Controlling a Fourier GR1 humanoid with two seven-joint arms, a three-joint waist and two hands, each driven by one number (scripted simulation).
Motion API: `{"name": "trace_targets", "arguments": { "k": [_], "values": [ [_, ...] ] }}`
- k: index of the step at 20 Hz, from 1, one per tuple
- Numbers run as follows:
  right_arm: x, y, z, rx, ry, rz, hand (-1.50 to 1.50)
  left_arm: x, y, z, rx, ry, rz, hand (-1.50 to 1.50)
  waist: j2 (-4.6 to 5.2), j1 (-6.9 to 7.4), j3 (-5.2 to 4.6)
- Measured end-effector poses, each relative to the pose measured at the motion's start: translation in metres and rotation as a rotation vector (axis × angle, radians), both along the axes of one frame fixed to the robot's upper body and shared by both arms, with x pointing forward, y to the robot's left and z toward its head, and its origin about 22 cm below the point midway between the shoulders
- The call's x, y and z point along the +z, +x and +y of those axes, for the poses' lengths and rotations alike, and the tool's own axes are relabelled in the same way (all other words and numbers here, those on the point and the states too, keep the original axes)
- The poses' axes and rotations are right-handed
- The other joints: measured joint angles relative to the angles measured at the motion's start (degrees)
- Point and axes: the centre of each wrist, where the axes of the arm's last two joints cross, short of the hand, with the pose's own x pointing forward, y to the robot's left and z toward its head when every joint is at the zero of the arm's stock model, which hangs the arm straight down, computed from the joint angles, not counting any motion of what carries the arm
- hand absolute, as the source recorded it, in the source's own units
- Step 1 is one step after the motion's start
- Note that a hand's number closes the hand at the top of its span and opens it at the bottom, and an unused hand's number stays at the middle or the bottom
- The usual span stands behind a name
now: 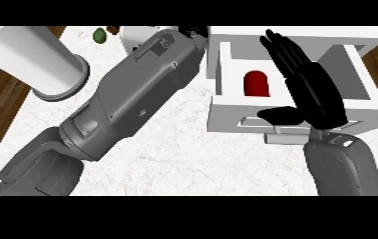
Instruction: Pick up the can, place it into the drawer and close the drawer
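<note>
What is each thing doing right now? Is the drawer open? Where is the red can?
Drawer: open.
Red can: inside the drawer, not held.
Right hand: open, fingers straight, over the drawer.
Left hand: mostly hidden behind its forearm, fingers cannot be seen.
White cylinder: on the counter at the left, untouched.
Green thing: lying on the counter near the top edge.

White marble counter (177, 153) carries drawer unit (221, 118), white cylinder (44, 63)

red can (255, 83); white drawer (221, 114); black right hand (314, 90); white marbled counter (184, 153); green item (99, 34).
</note>
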Motion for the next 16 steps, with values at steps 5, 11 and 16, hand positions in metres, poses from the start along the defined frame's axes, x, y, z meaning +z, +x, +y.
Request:
{"name": "trace_targets", "arguments": {
  "k": [5,11,16],
  "values": [
    [-0.022,0.031,0.007,-0.037,-0.121,0.013,-1.50,0.007,0.005,0.025,0.019,0.010,-0.001,-1.50,-0.09,0.28,0.01],
    [-0.053,0.064,0.022,-0.094,-0.185,0.027,-1.50,0.009,0.001,0.046,0.039,0.012,0.003,-1.50,-0.09,0.66,0.02],
    [-0.069,0.086,0.021,-0.132,-0.245,-0.005,-1.50,0.010,-0.003,0.061,0.046,0.015,0.007,-1.50,-0.48,0.68,-0.42]
  ]
}}
